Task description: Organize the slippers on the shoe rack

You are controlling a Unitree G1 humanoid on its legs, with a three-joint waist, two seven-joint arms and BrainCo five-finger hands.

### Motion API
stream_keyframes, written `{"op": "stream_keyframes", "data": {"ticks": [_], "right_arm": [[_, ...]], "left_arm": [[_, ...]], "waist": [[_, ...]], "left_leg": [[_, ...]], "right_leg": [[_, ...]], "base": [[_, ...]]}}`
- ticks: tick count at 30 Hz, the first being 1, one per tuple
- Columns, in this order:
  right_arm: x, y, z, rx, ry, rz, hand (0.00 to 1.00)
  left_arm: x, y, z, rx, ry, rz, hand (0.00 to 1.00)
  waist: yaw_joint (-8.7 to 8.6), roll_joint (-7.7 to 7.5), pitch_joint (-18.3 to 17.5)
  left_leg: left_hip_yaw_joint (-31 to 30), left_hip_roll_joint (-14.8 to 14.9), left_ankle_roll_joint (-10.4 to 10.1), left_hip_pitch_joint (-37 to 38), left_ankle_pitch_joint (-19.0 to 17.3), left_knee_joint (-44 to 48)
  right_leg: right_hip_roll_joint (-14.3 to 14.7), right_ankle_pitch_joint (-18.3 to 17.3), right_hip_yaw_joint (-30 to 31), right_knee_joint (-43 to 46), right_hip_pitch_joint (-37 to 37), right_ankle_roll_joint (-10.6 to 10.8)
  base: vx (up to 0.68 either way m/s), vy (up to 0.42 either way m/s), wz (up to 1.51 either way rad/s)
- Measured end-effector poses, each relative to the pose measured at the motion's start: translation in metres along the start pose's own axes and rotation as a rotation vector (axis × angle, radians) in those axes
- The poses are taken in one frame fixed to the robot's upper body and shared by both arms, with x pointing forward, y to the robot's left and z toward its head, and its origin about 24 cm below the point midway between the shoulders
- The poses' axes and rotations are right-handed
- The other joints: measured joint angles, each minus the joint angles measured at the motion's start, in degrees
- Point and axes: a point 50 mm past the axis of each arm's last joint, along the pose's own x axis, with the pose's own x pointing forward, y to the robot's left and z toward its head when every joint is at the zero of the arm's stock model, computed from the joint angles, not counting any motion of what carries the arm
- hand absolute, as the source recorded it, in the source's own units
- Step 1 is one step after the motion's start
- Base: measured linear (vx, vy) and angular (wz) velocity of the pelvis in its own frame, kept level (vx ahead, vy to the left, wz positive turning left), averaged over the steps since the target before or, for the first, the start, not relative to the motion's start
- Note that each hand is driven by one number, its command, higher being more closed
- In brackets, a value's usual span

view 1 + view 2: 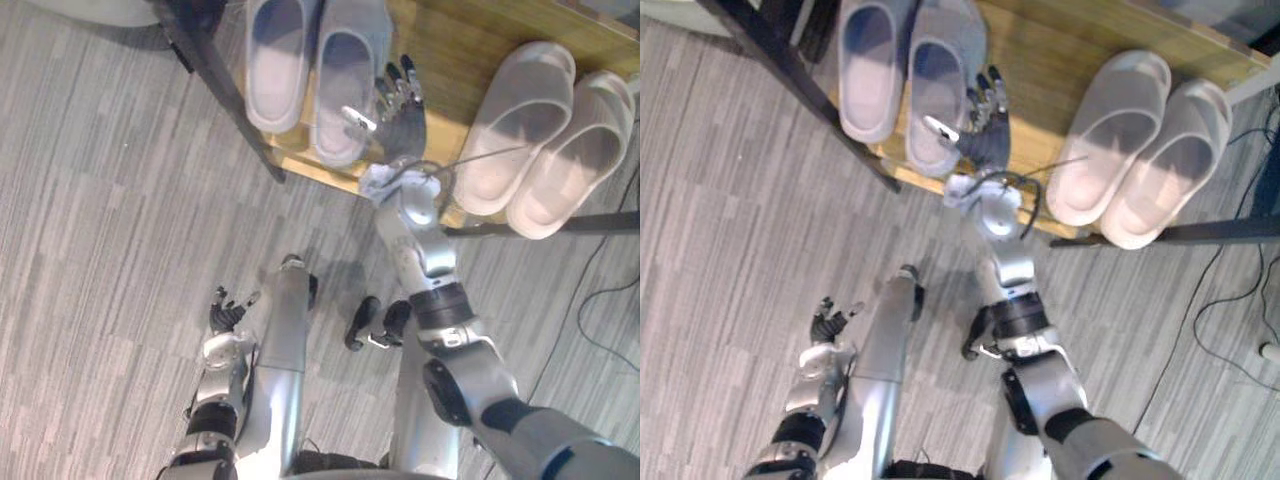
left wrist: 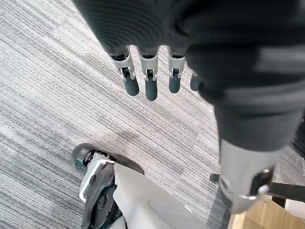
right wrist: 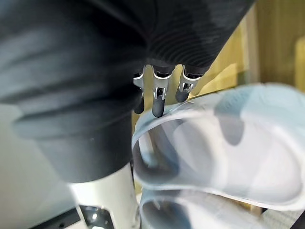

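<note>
Two grey-blue slippers [image 1: 278, 60] [image 1: 345, 85] lie side by side at the left of the wooden shelf [image 1: 450, 45] of the shoe rack. A pale pink pair [image 1: 515, 125] [image 1: 578, 155] lies at the shelf's right. My right hand [image 1: 402, 108] moves over the shelf between the pairs, open, fingers straight, its thumb against the nearer grey-blue slipper [image 3: 228, 143]. In the right wrist view the fingers [image 3: 159, 98] reach just past that slipper's rim. Down by the floor my left hand [image 1: 228, 312] hangs open and holds nothing; its fingers [image 2: 150, 81] are relaxed above the carpet.
The rack's dark metal leg [image 1: 225, 85] slants down at the shelf's left, and a dark bar [image 1: 560, 225] runs under its right front edge. Grey striped carpet [image 1: 100, 250] covers the floor to the left and in front.
</note>
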Motion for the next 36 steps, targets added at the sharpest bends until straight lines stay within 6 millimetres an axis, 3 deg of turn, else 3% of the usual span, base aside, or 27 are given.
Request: {"op": "stream_keyframes", "data": {"ticks": [7,14,20,23,27,33,36], "right_arm": [[0.012,-0.005,0.0,-0.014,0.02,-0.041,0.0],[0.029,-0.013,0.017,-0.049,-0.017,-0.079,0.0],[0.032,-0.016,0.021,-0.072,-0.027,-0.075,0.0],[0.023,-0.027,0.015,-0.104,-0.02,-0.089,0.0],[-0.005,-0.049,-0.001,-0.198,-0.022,-0.12,0.0],[-0.047,-0.066,-0.026,-0.321,0.024,-0.108,0.0],[-0.074,-0.071,-0.044,-0.349,0.094,-0.076,0.0]], "left_arm": [[0.0,-0.002,0.001,-0.002,-0.002,-0.004,0.0],[0.002,-0.007,0.001,-0.006,0.006,-0.013,0.0],[0.002,-0.007,0.0,-0.009,0.011,-0.013,0.0],[0.002,-0.008,0.0,-0.021,0.013,-0.015,0.0],[-0.003,-0.003,-0.004,-0.047,0.008,-0.009,0.0],[-0.013,0.012,-0.017,-0.054,0.018,0.005,0.0],[-0.021,0.005,-0.029,-0.033,0.046,-0.052,0.0]], "waist": [[0.42,0.5,0.3],[0.97,1.53,0.8],[0.84,1.82,1.0],[0.57,1.82,1.0],[-0.54,1.78,1.0],[-2.5,1.43,0.8],[-3.42,1.19,-0.1]], "left_leg": [[-0.2,-0.1,0.1,-0.1,0.0,-0.2],[-1.1,-0.2,-0.8,-0.9,0.5,-0.3],[-1.3,-0.1,-1.3,-0.8,0.8,-0.3],[-1.3,-0.1,-1.3,0.5,0.8,-0.5],[-0.2,0.0,-0.2,6.2,1.4,-4.3],[3.4,1.9,1.4,18.0,3.9,-15.2],[5.5,2.5,1.5,25.1,5.5,-21.5]], "right_leg": [[-0.1,-0.2,-0.2,0.1,-0.1,0.1],[-0.1,-0.2,-1.0,0.4,-0.7,-0.5],[0.0,-0.2,-1.2,0.7,-0.6,-0.5],[-0.1,-0.2,-1.2,0.4,0.6,-0.5],[-0.2,0.2,-1.1,-3.5,6.1,-0.3],[0.1,4.2,-1.3,-14.5,16.7,-0.5],[0.5,6.7,-1.4,-21.2,23.3,-0.5]], "base": [[0.0,0.001,0.01],[0.0,-0.005,0.04],[0.0,0.0,0.0],[0.0,0.0,0.0],[0.0,0.0,0.0],[0.05,0.044,-0.08],[0.1,0.054,-0.11]]}}
